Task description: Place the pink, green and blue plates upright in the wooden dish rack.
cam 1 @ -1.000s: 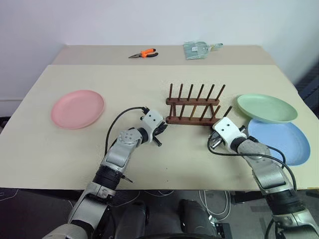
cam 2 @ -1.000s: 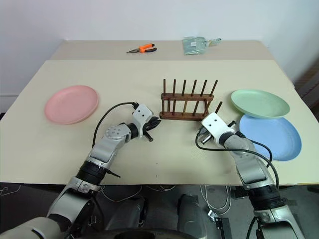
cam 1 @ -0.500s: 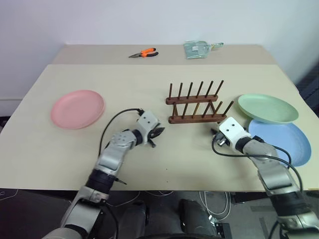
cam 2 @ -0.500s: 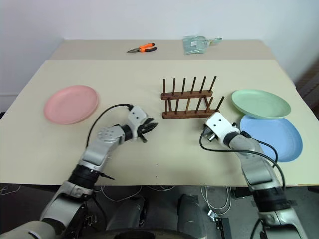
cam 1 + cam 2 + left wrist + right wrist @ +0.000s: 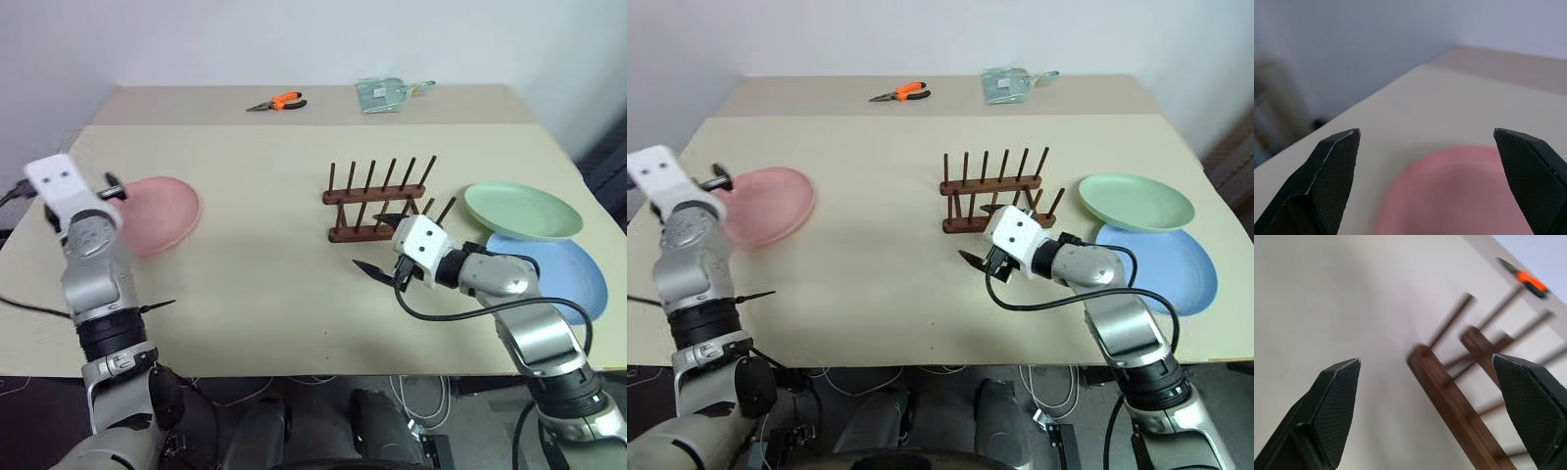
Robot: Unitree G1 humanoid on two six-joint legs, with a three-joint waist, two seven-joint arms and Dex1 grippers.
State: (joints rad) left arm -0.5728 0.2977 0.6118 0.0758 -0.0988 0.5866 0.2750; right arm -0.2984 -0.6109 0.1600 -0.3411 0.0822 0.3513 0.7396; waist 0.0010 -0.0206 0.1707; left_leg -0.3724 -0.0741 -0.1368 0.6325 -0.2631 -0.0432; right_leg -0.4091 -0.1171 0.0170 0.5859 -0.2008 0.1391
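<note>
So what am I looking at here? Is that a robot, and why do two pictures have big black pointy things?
Yes, it's a robot with two arms, standing at a table. Two pictures come from cameras in its head, looking down. The other two come from cameras on its wrists, so the black points are its own fingers seen up close.

Each arm ends in a two-finger pincher. The left gripper is beside the pink plate, open and empty. The right gripper is open too, near the wooden dish rack, which has no plates in it yet.

On the right, a green plate rests partly on a blue plate. Far back lie orange-handled pliers and a clear packet.
</note>
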